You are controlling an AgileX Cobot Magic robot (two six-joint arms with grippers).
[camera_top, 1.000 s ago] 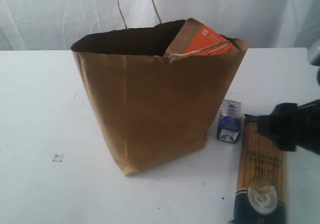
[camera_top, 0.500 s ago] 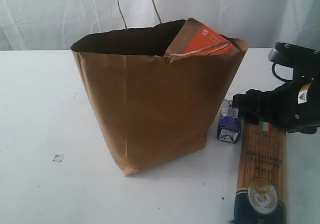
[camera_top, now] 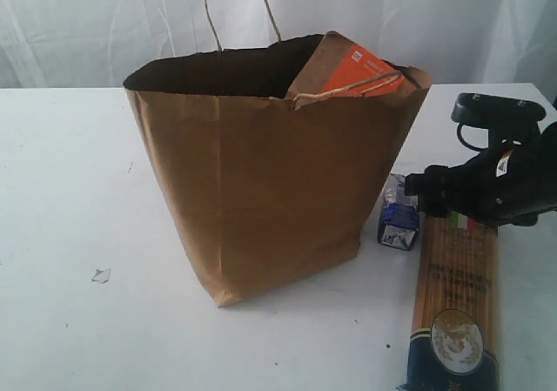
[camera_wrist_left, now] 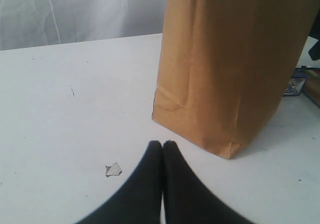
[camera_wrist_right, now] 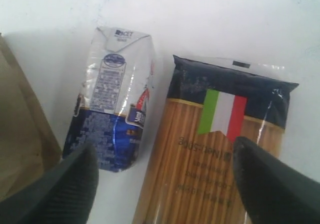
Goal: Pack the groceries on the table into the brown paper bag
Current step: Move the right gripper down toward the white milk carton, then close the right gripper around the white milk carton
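- Exterior view: your right arm reaches in from the right edge, low over the broad white tabletop (camera_top: 70, 191). Its black wrist body is roughly level, and the right gripper (camera_top: 418, 185) points toward the large kraft-brown paper bag (camera_top: 278, 173).
- From this angle you cannot tell how far apart the fingers stand. Their tips sit just above the small blue-and-white carton (camera_top: 399, 221) and the far end of the long spaghetti pack (camera_top: 457, 304), which lies flat on the table.
- The bag stands upright and open in the middle of the table. A brown pouch with an orange label (camera_top: 357, 70) pokes out at its top right corner. The carton sits just beside the bag's lower right corner.
- Left wrist view: your left gripper (camera_wrist_left: 162, 145) is held roughly level, well above the tabletop (camera_wrist_left: 75, 114), its two black fingers pressed together with nothing between them.
- The bag (camera_wrist_left: 235, 59) stands ahead of the tips, apart from them. A small torn scrap of paper (camera_wrist_left: 113, 169) lies below them on the table. The carton (camera_wrist_left: 296, 84) peeks out past the bag's far side.
- Right wrist view: your right gripper (camera_wrist_right: 165, 146) looks down with its fingers (camera_wrist_right: 75, 184) spread wide.
- One finger sits on the carton's (camera_wrist_right: 112, 114) outer side, next to the bag's edge (camera_wrist_right: 20, 134). The other sits over the spaghetti pack (camera_wrist_right: 215, 149).
- The carton and the pack's flag-marked end lie side by side between the fingers. You cannot tell whether either finger touches them.
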